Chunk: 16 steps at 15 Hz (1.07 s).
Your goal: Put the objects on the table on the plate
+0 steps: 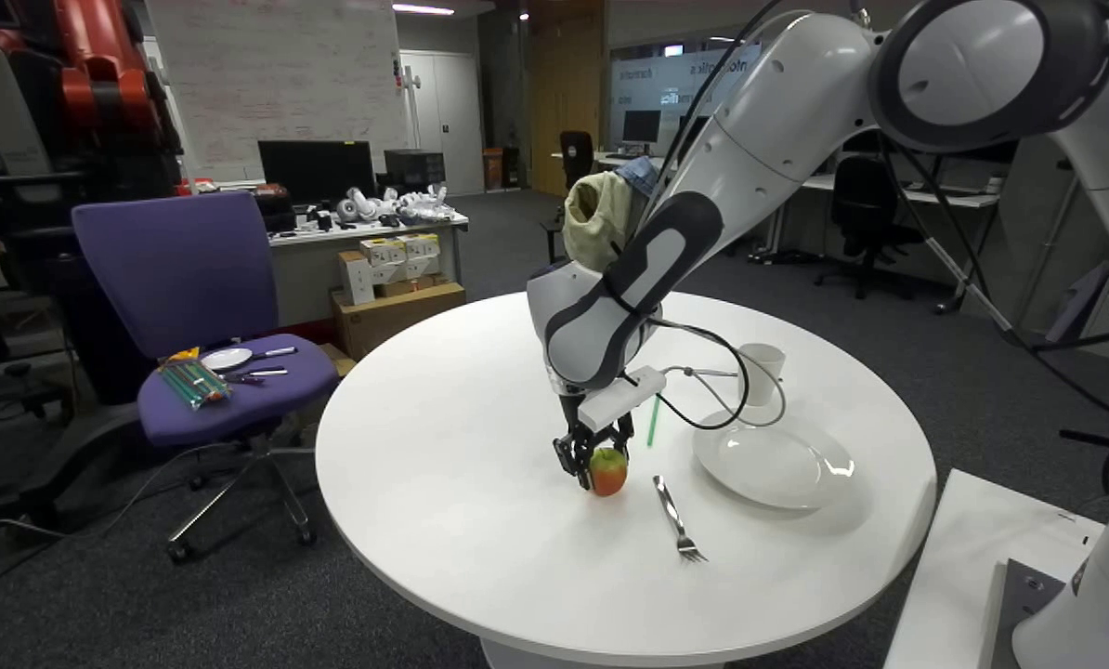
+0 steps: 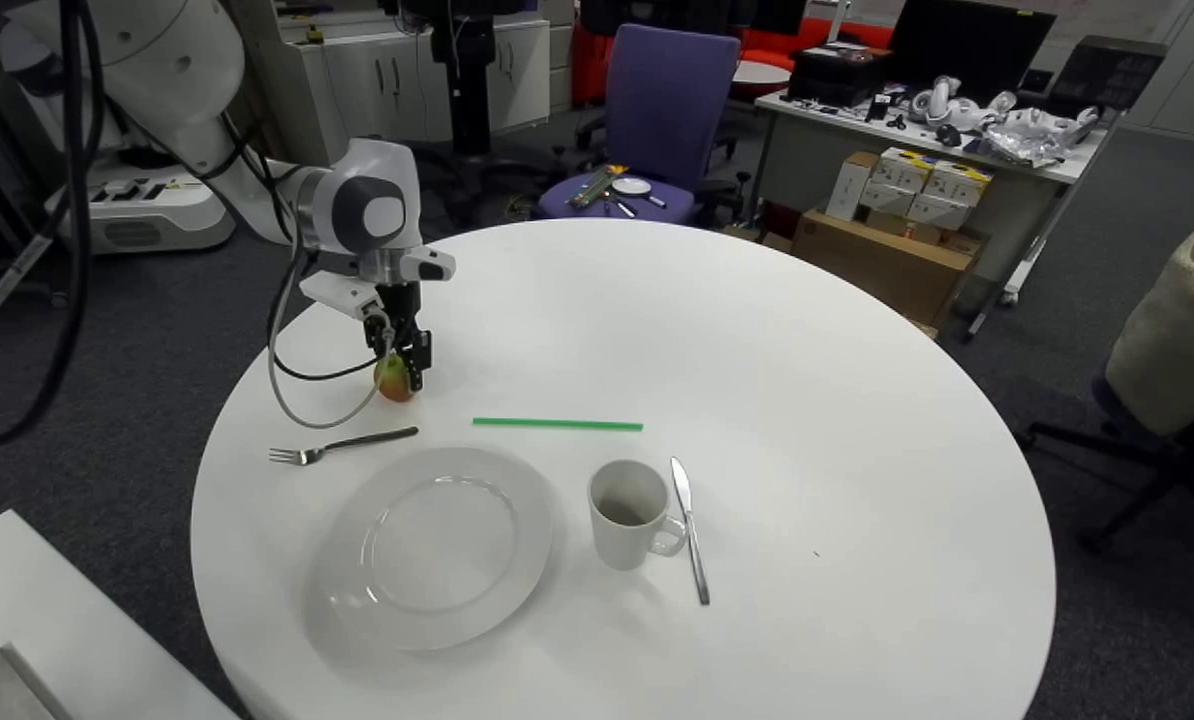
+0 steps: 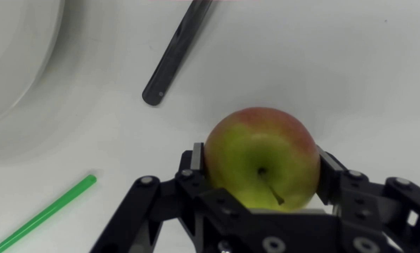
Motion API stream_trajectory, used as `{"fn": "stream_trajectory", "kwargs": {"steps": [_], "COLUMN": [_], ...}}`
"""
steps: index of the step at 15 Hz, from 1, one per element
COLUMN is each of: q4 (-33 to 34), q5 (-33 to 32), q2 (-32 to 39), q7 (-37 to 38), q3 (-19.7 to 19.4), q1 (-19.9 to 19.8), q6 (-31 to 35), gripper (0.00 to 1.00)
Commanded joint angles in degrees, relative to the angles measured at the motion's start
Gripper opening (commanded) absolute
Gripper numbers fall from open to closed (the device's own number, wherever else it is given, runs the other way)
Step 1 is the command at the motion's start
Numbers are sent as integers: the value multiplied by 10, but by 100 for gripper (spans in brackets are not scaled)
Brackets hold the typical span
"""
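A red and green apple [image 3: 261, 154] is between the fingers of my gripper [image 3: 261, 161], with a pad against each side of it. The apple shows low at the table surface in both exterior views [image 1: 608, 472] [image 2: 394, 380]; I cannot tell whether it is lifted. The white plate [image 1: 773, 465] is empty and also shows in an exterior view [image 2: 527, 550]. A fork [image 1: 673, 520] lies between apple and plate. A green straw [image 2: 557, 424] lies behind the plate. A white mug [image 2: 622, 535] stands upright beside the plate, and a knife [image 2: 693, 535] lies along the mug's handle side.
The round white table [image 1: 443, 418] carries all these things. Cables [image 1: 745, 372] loop from the arm beside the gripper, clear of the plate and mug. A purple chair [image 1: 229, 400] holding a few items stands beyond the table edge.
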Motion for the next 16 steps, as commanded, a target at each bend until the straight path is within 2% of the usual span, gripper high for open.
{"fn": "stream_trajectory", "kwargs": {"steps": [1,8,16], "q4": [-20,-66,-133], "q5": [6,9,16], "q2": [-23,-64,-157], "q7": [5,2,-8], "q3": [-3,-4,2], "q1": [2,-3,-13], "q6": [-5,5,20], "gripper": [49,49,49]}}
